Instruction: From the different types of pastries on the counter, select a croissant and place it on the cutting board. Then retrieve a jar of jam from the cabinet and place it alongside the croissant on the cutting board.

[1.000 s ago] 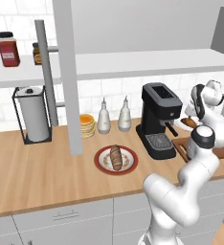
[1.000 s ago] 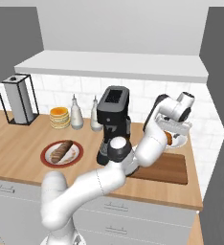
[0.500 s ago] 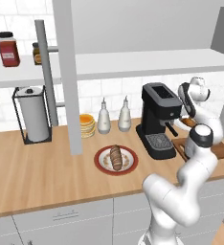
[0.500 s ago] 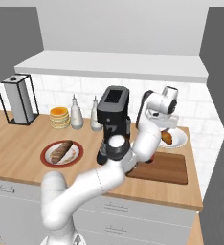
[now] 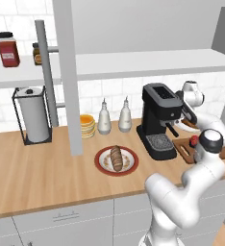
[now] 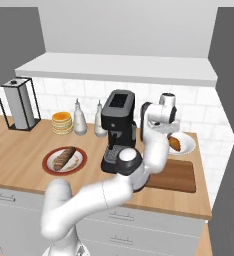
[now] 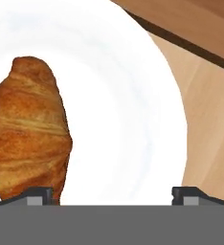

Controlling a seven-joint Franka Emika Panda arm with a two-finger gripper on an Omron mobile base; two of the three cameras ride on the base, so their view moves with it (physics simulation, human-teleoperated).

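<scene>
From the left base view I see my arm arched over the bench (image 5: 37, 168), hand beside the coffee machine (image 5: 157, 120), lower than a second ago. In the right base view the gripper (image 6: 161, 131) hangs by the croissant (image 6: 174, 143) on its white plate (image 6: 186, 146), behind the cutting board (image 6: 174, 176). In the hand view the fingers (image 7: 35, 195) are spread wide, croissant unheld.

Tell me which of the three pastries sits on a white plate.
The croissant, on the white plate behind the cutting board. The dark loaf lies on a red-rimmed plate, and the pancake stack rests on the counter.
</scene>
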